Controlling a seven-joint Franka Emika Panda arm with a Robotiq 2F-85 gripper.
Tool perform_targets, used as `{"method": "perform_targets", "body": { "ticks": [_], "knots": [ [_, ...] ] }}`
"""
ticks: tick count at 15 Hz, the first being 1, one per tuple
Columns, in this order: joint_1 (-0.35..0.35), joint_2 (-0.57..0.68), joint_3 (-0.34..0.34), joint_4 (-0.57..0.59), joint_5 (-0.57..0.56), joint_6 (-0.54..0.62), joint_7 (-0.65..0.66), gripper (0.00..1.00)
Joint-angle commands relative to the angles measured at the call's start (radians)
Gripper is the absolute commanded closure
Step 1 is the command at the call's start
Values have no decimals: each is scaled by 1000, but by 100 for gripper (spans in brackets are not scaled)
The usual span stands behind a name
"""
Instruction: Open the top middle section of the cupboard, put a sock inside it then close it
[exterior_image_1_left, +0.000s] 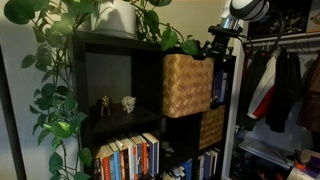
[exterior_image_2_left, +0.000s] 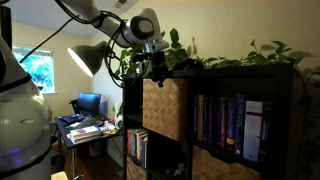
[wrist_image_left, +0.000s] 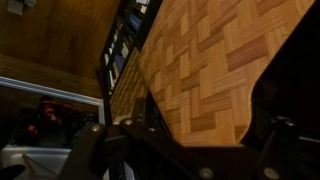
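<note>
Wrist view: pincer (wrist_image_left: 185, 140) spread apart; woven basket (wrist_image_left: 215, 70) directly ahead, its face spanning the gap, presumably so the top edge can be gripped and drawn from the cupboard (exterior_image_1_left: 120, 38); no sock visible near the pincer in any view.

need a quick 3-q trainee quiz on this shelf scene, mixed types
1. True or false: books fill the cube holding the two small figurines.
2. What lies on top of the shelf? A leafy plants; B folded socks; C a kettle.
3. Fill in: the gripper is at the ___ rim of the upper woven basket.
Key: 1 false; 2 A; 3 top.
</note>
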Motion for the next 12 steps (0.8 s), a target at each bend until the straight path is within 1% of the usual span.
{"method": "perform_targets", "body": {
  "ticks": [1, 5, 8, 12],
  "knots": [
    [1, -76, -10, -34, -1, -83, 11, 0],
    [-3, -97, -11, -33, -4, -115, 12, 0],
    [-5, -104, -11, -27, -8, -117, 9, 0],
    [-3, -96, -13, -2, -13, -55, -14, 0]
  ]
}}
